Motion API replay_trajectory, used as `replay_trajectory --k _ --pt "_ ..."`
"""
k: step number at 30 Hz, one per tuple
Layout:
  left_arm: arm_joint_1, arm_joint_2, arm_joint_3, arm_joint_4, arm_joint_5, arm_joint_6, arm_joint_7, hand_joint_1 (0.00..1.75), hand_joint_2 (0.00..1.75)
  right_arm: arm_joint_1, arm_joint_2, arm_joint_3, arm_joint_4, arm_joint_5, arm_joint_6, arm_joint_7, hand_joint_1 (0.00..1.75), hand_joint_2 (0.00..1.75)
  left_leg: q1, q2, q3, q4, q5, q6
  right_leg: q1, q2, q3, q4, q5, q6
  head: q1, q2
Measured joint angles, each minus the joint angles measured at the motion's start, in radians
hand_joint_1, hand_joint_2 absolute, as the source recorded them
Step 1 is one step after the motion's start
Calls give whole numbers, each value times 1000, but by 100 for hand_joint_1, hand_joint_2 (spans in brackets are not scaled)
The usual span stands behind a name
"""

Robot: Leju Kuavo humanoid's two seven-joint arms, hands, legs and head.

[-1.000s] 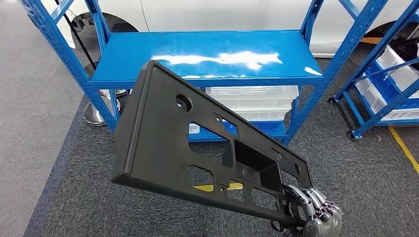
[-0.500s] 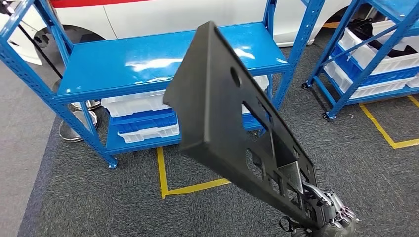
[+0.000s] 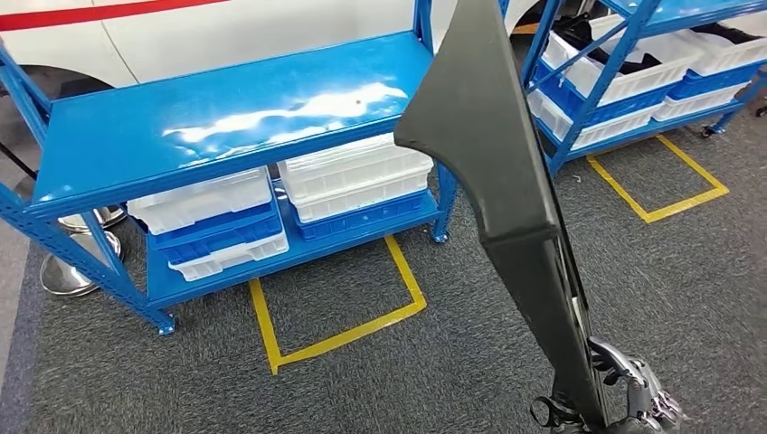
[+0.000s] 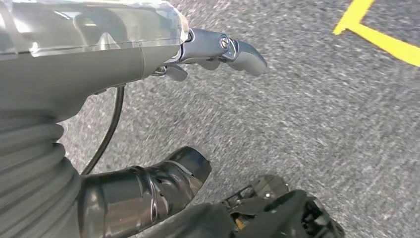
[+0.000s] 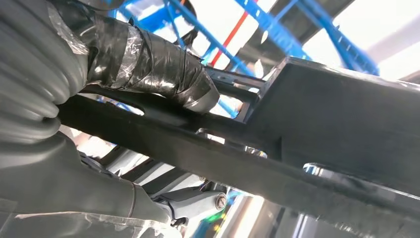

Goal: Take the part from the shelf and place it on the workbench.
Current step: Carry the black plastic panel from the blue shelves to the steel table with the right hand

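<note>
Here the right hand [image 3: 633,398] grips the black part [image 3: 506,181] near white bins [image 3: 355,176]; left hand [image 4: 163,114] holds nothing

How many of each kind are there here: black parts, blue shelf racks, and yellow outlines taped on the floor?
black part: 1
blue shelf racks: 2
yellow floor outlines: 2
Total: 5

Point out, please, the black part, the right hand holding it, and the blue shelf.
black part [image 3: 506,190], head view, its broad upper panel.
right hand [image 3: 638,393], head view, fingers around the part's lower end.
blue shelf [image 3: 217,113], head view, bare top deck.
</note>
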Motion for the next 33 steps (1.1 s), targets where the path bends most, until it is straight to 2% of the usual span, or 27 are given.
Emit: replay_trajectory --k 1,2,4,5,7,9,10,11,12,13,14,15,17,18,19,20,21,22,24,25,26,27,28,29,31,32,33 --pt "0 0 0 0 0 0 0 0 175 0 3 -2 -4 -2 0 0 175 175 -2 8 2 2 -3 -5 3 -14 26 -49 11 -5 0 0" --pt "-1 -1 0 0 0 0 1 0 175 1 5 -3 -7 -5 0 0 175 175 -5 15 3 4 -5 -10 7 -22 36 -73 13 -11 -1 0" --pt "-3 -1 0 0 0 0 2 0 175 7 10 -5 -8 -14 0 0 175 175 -7 31 7 3 -5 -19 10 -6 33 -77 14 -22 -1 0" --pt "-5 -1 0 0 0 0 3 0 175 9 12 -6 -9 -20 0 0 175 175 -5 27 7 6 -10 -25 9 3 31 -79 16 -28 -1 0" --pt "-5 -2 0 0 0 0 4 0 175 12 16 -8 -11 -36 -1 0 175 175 -2 -12 -11 52 -48 -34 3 21 29 -84 23 -41 -1 0" --pt "-3 -2 1 0 0 2 6 0 175 13 21 -10 -12 -49 -1 0 175 175 0 -57 -67 175 -118 -39 2 41 25 -85 27 -48 -1 0" --pt "-1 -2 1 0 0 3 6 0 175 14 22 -12 -12 -52 -1 0 175 175 0 -64 -96 240 -144 -39 3 53 23 -85 28 -50 -1 0" --pt "1 -2 1 0 0 4 6 0 175 16 23 -13 -12 -54 -1 0 175 175 0 -67 -115 280 -150 -38 5 66 23 -84 29 -51 -1 0" --pt "2 -2 1 0 0 4 6 0 175 18 23 -14 -12 -54 -1 0 175 175 -1 -68 -117 282 -135 -35 7 80 23 -83 29 -51 -1 0" --pt "3 -2 1 0 0 5 6 0 175 19 23 -15 -11 -54 -1 0 175 175 -1 -72 -100 244 -103 -31 8 93 24 -81 29 -51 -1 0" --pt "3 -2 1 0 0 5 6 0 175 19 23 -16 -11 -53 -1 0 175 175 -2 -86 -71 177 -61 -25 8 106 25 -80 29 -51 -1 0" --pt "3 -2 1 0 0 5 7 0 175 19 23 -17 -11 -51 -1 0 175 175 -2 -112 -41 110 -30 -18 8 117 25 -79 30 -50 -1 0" --pt "2 -1 1 0 0 6 8 0 175 20 23 -17 -11 -45 -1 0 175 175 -4 -158 -6 20 -4 -7 5 138 18 -76 33 -41 -1 0" --pt "0 -1 1 0 0 5 10 0 175 20 24 -17 -11 -42 -1 0 175 175 -5 -166 -3 10 -7 -4 1 148 13 -76 36 -34 -1 0" --pt "-1 -2 1 0 0 4 13 0 175 21 25 -18 -11 -38 -1 0 175 175 -7 -159 -2 2 -4 -3 0 161 8 -77 41 -26 -2 0" --pt "-2 -2 1 0 0 3 15 0 175 22 25 -18 -11 -36 -1 0 175 175 -5 -147 1 -3 0 0 -1 162 5 -75 42 -19 -2 0" --pt "-2 -3 1 0 0 2 16 0 175 22 25 -19 -11 -35 -1 0 175 175 -3 -134 4 -10 5 5 1 148 -1 -65 35 -15 -1 0" --pt "-2 -3 1 0 -1 2 17 0 175 21 25 -19 -11 -34 -1 0 175 175 0 -120 6 -18 10 10 4 124 -14 -38 17 -11 0 0" --pt "-1 -5 2 0 -1 1 18 0 175 20 25 -20 -11 -33 -1 0 175 175 1 -90 7 -23 13 16 6 68 -68 74 -48 -5 2 0" --pt "0 -6 2 0 -1 0 18 0 175 20 25 -20 -10 -33 -1 0 175 175 0 -75 6 -22 13 16 4 57 -99 138 -77 -2 3 0" --pt "0 -6 2 0 -1 0 18 0 175 20 25 -20 -9 -32 -1 0 175 175 0 -60 5 -21 12 15 1 52 -119 183 -91 1 3 0" --pt "0 -6 2 0 -1 0 17 0 175 21 25 -21 -8 -33 -1 0 175 175 -1 -45 4 -20 10 14 -1 48 -121 192 -86 3 3 0" --pt "0 -7 2 0 -1 0 17 0 175 21 25 -21 -7 -33 -1 0 175 175 -1 -32 5 -19 8 12 -3 44 -102 161 -63 5 3 0" --pt "-2 -8 2 0 -1 0 17 0 175 21 25 -21 -6 -33 -1 0 175 175 -1 -21 7 -17 6 9 -4 33 -64 95 -29 4 3 0" --pt "-4 -10 2 0 -1 0 17 0 175 21 25 -22 -6 -34 -1 0 175 175 -4 -3 10 -12 -2 1 1 -1 9 -36 12 -4 3 0" --pt "-6 -11 2 0 -1 0 17 0 175 21 25 -22 -6 -34 -1 0 175 175 -6 3 12 -10 -5 -5 5 -11 28 -72 19 -9 2 0" --pt "-7 -12 2 0 -1 0 17 0 175 21 25 -22 -6 -34 -1 0 175 175 -8 10 13 -10 -6 -10 8 -13 31 -82 16 -14 2 0"
